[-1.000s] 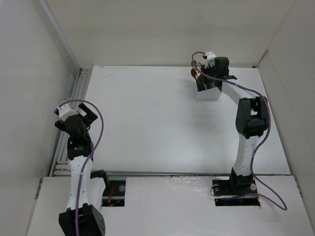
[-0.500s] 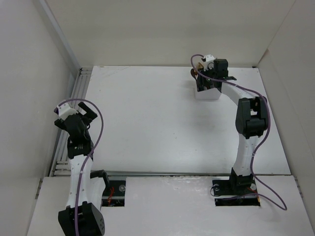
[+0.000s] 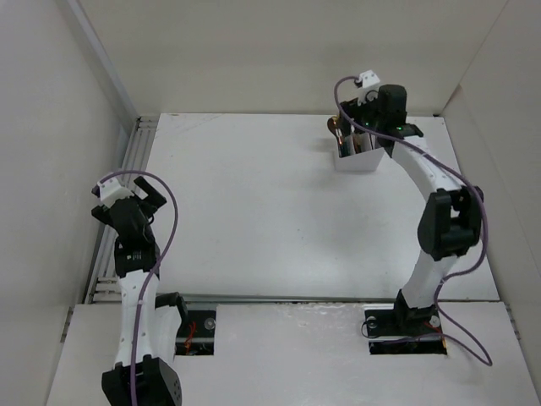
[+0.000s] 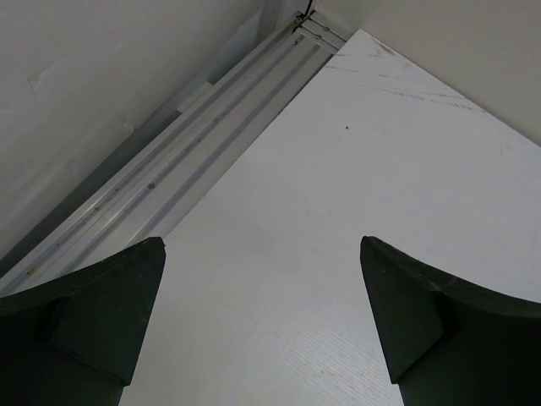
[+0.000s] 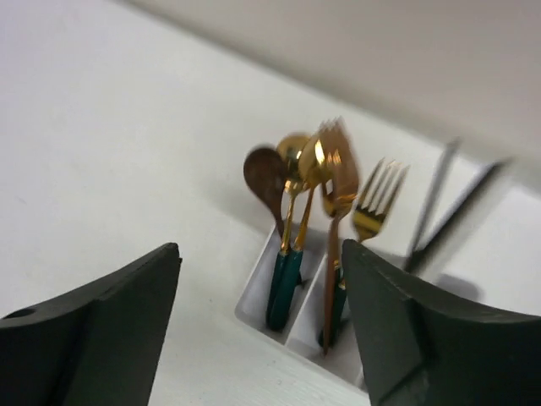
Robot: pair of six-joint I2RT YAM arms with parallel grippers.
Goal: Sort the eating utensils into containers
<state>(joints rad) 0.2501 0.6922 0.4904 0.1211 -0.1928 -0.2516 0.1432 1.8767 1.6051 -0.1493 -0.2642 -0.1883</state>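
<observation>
The right gripper (image 3: pixel 368 135) is now hanging higher above the small white rectangular box with inner dividers (image 3: pixel 355 162) than one second ago. Its jaws, then nearly closed low among the utensils, are now standing wide and holding nothing, and its elbow is reaching further right. The box is staying at the far edge of the white desk (image 3: pixel 254 211), nearer the far right corner. Inside it a brown spoon (image 5: pixel 264 176), a gold-headed spoon with a dark teal handle (image 5: pixel 285 275), a copper fork (image 5: pixel 338 165), a gold-headed fork (image 5: pixel 379 190) and thin dark chopsticks (image 5: pixel 439 203), blurred, are standing upright. The left gripper (image 4: pixel 262 243), near the left edge, is keeping its jaws wide and empty as before
</observation>
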